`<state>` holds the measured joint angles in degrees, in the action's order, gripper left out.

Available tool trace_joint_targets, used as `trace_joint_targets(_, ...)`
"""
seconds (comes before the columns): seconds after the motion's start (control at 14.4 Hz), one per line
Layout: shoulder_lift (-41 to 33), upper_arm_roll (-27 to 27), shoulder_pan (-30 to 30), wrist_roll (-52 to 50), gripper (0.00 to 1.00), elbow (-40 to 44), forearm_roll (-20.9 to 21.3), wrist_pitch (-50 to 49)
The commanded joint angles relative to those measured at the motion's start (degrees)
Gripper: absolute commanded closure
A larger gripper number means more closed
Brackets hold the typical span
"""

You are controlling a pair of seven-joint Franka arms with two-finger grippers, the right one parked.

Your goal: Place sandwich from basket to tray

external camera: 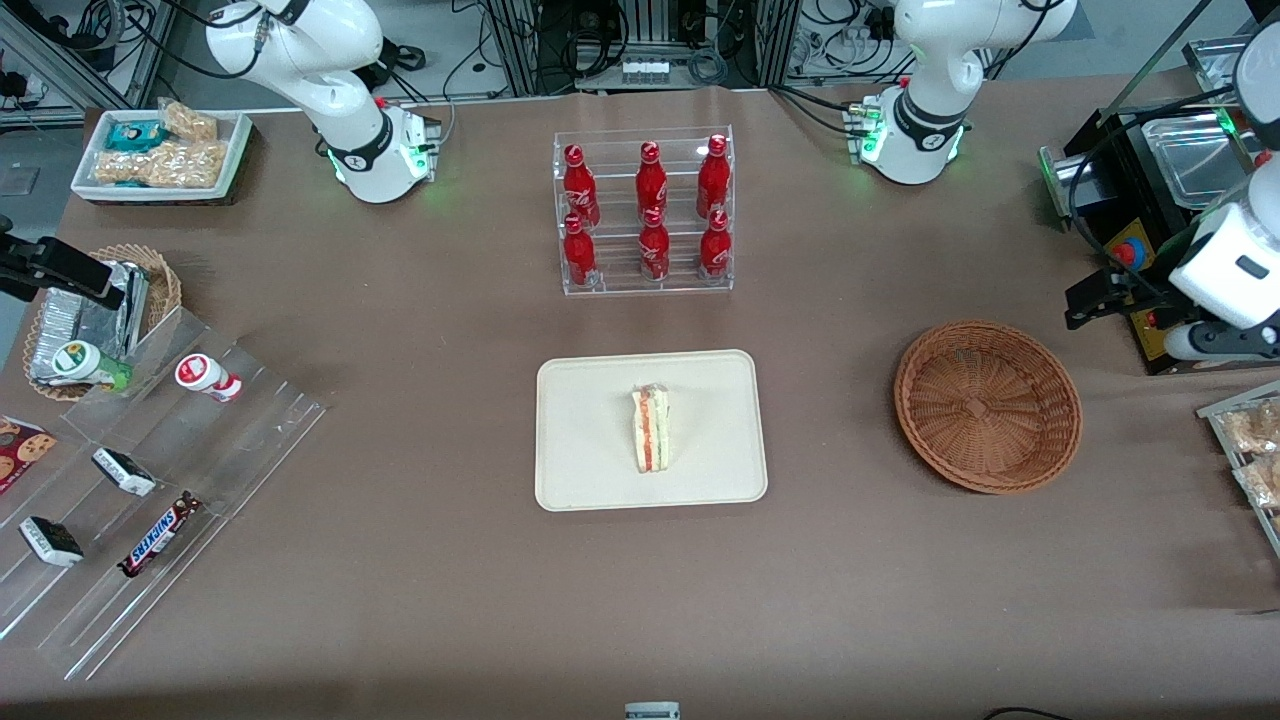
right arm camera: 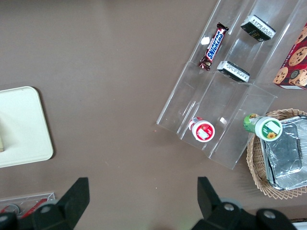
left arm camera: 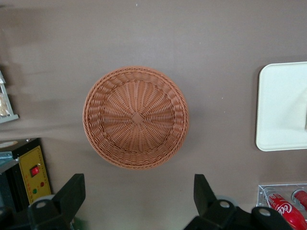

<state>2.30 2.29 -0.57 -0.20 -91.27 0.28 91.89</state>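
Front view: the sandwich lies on the cream tray at the middle of the brown counter, while the round brown basket sits bare toward the working arm's end. Six red bottles stand in a clear rack, farther from the camera than the tray. The tool hangs at the counter's edge near the basket.

Left wrist view: the tool hovers high above the basket — fingers spread wide, gripping nothing — with a corner of the tray nearby.
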Motion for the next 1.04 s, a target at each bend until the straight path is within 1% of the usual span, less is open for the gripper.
trace_joint_targets(0.0,-0.02,0.53,-0.92,1.34,0.0,2.23,-2.03,-1.09)
trace_joint_targets(0.07,-0.11,0.0,-1.18,1.34,0.0,2.06,-3.52,-1.36)
trace_joint_targets(0.14,-0.11,-0.35,-1.36,1.43,0.0,2.15,-3.97,-2.05)
trace_joint_targets(0.42,-0.28,-0.26,-1.27,1.34,0.0,2.15,-4.06,-2.85)
trace_joint_targets(0.55,-0.28,0.0,-1.01,1.34,0.0,2.15,-4.06,-4.87)
trace_joint_targets(0.97,-0.37,0.35,-0.66,1.34,0.0,2.15,-3.97,-5.05)
